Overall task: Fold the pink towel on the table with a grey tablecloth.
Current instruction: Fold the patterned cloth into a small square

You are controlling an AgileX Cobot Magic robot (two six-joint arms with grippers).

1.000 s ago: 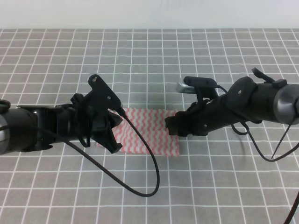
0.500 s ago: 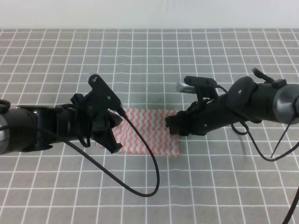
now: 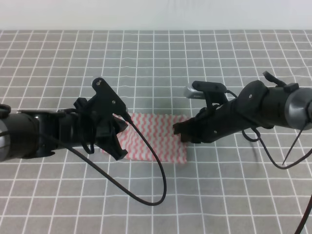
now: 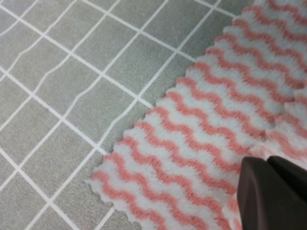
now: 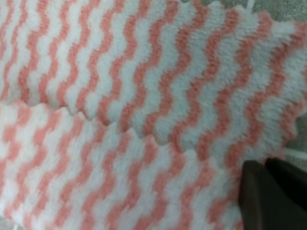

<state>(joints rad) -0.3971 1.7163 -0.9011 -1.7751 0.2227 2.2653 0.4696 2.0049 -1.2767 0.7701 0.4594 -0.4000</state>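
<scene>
A loose black cable (image 3: 158, 180) loops over the grey gridded counter (image 3: 234, 195) on the near side of the pink towel (image 3: 156, 146). The towel itself lies flat near the counter's middle, a rectangle of pink-and-white wavy stripes, and both wrist views show one layer of it lying over another with a scalloped edge crossing the stripes.

The left gripper (image 3: 116, 141) sits low over the towel's left end, covering that edge in the high view. Its wrist view shows the towel's corner on the grey cloth and two dark fingertips (image 4: 271, 191) pressed close together right at the upper layer; whether the jaws pinch fabric cannot be told.

The right gripper (image 3: 181, 132) is down at the towel's right end, toward its far corner. In its wrist view the dark fingertips (image 5: 268, 191) also sit nearly together at the towel's edge, and a grip on the cloth cannot be confirmed.

Beyond the towel, the gridded cloth runs to a pale wall (image 3: 156, 14).
</scene>
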